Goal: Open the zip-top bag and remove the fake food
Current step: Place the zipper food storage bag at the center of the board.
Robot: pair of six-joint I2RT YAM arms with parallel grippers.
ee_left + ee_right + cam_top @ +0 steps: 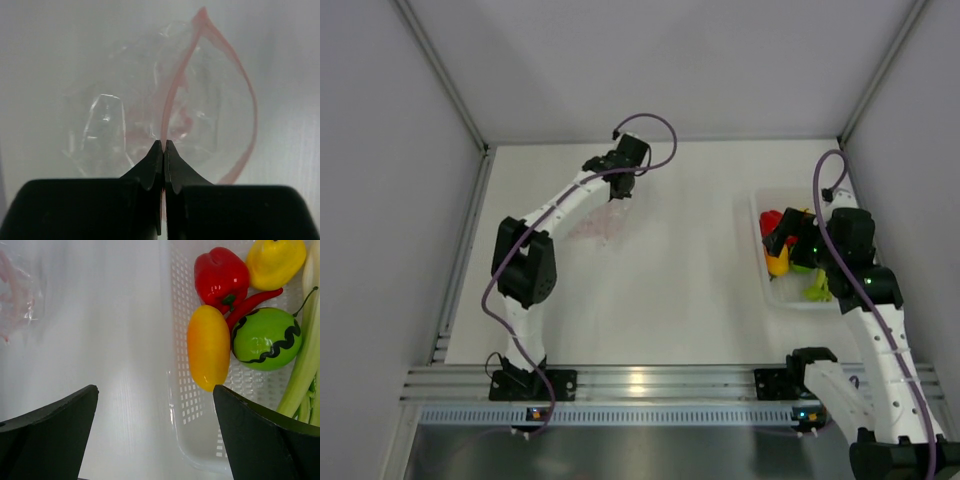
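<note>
The clear zip-top bag [603,222] hangs crumpled toward the back left of the table. My left gripper [164,145] is shut on its pink zip strip [172,95]. The strip's other side bows out in a loop, so the mouth gapes. I see no food inside the bag [115,125]. The fake food lies in a white tray [192,440]: a red pepper [221,276], a yellow piece [276,260], an orange-yellow piece [208,346], a red chili [252,302], a green ball [267,337] and a pale stalk [302,365]. My right gripper [155,388] is open over the tray's left rim, holding nothing.
The tray [775,290] sits at the right edge of the table, partly under the right arm [860,270]. White walls close in the table at the back and on both sides. A metal rail [650,382] runs along the near edge.
</note>
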